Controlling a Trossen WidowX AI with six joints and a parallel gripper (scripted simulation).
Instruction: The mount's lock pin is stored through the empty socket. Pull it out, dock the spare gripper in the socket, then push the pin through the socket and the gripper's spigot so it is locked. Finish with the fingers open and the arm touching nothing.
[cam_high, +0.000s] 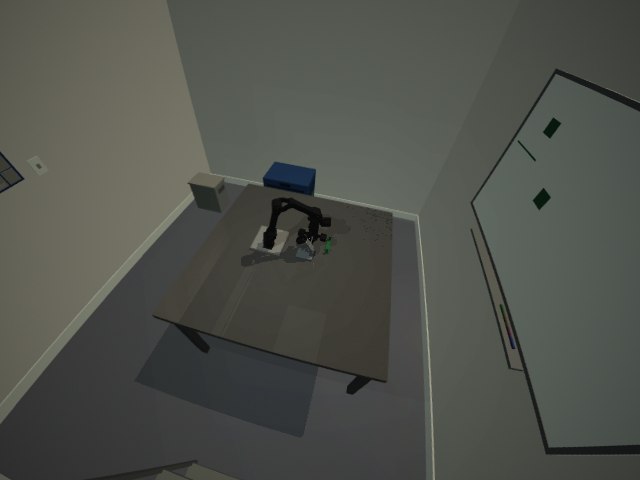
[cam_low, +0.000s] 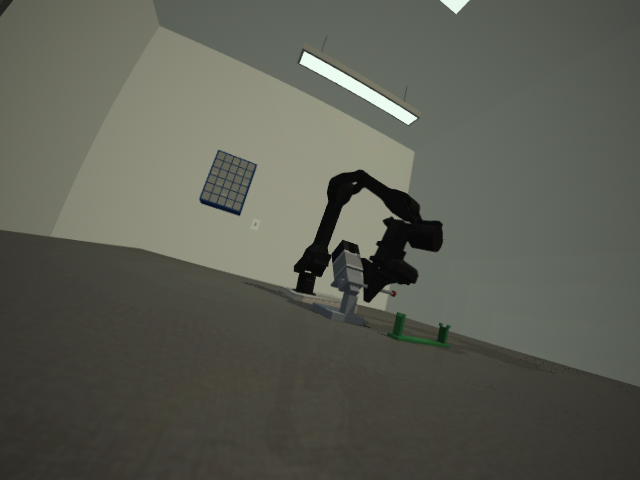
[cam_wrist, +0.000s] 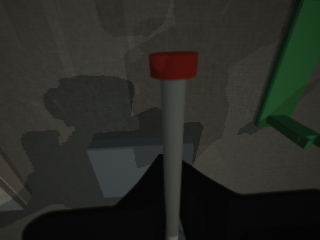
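Observation:
My gripper (cam_low: 368, 296) (cam_wrist: 166, 159) is shut on the lock pin's pale shaft. The lock pin's red head (cam_low: 393, 293) (cam_wrist: 173, 65) sticks out on the side away from the mount, and the shaft (cam_wrist: 173, 117) points toward the mount. The mount's blue-grey base (cam_high: 305, 253) (cam_low: 330, 312) (cam_wrist: 120, 172) stands on the table, with a post rising from it. The spare gripper, a light grey block (cam_low: 347, 266) with a black top, sits tilted on top of the post. The fingers are close beside the mount's head; whether the pin's tip is inside the socket cannot be told.
A green rack (cam_high: 327, 245) (cam_low: 421, 339) (cam_wrist: 295, 65) with two uprights stands on the table beside the mount, near the gripper. The arm's pale base plate (cam_high: 279, 240) is on the mount's other side. The table (cam_high: 289, 294) extends beyond them.

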